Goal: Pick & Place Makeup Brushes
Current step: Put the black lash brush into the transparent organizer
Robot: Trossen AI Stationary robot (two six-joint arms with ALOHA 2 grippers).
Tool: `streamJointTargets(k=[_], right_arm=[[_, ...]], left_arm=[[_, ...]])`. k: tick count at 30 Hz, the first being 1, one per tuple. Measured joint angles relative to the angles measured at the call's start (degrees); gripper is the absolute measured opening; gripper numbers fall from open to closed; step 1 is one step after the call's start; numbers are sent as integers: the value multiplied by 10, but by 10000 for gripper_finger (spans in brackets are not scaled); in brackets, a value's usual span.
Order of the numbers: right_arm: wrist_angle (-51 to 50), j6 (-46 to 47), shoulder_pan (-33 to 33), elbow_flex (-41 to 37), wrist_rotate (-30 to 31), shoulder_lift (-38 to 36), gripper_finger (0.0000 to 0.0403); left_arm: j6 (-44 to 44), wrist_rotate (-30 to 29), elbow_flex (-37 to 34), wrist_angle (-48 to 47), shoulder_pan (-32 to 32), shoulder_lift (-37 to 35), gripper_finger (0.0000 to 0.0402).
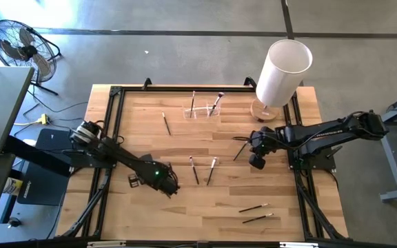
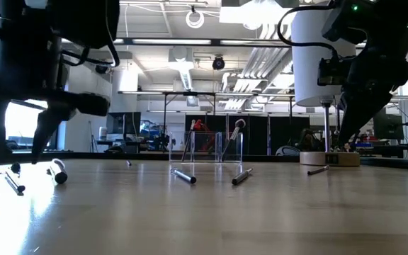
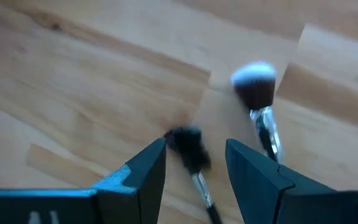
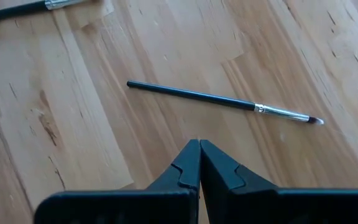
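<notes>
Open left gripper straddles dark-tipped brush lengthwise.

No text, label, brand, number or sign could be read in any of the views. The left wrist view showed faint marks on the dark body of the left tool, too blurred to make out. Room fixtures beyond the surface carried nothing legible.

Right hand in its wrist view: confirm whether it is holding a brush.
No. The right hand is shut with nothing between its fingers, and the thin brush lies apart on the wood.
</notes>
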Motion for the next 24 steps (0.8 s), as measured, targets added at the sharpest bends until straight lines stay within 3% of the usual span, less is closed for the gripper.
streamJointTargets(k=[11, 24], right_arm=[[-4, -22, 0, 0, 0, -6, 3], [0, -19, 0, 0, -15, -6, 1]], left_arm=[[-1, 24, 3, 27, -1, 45, 162], [11, 1, 2, -9, 11, 52, 150]])
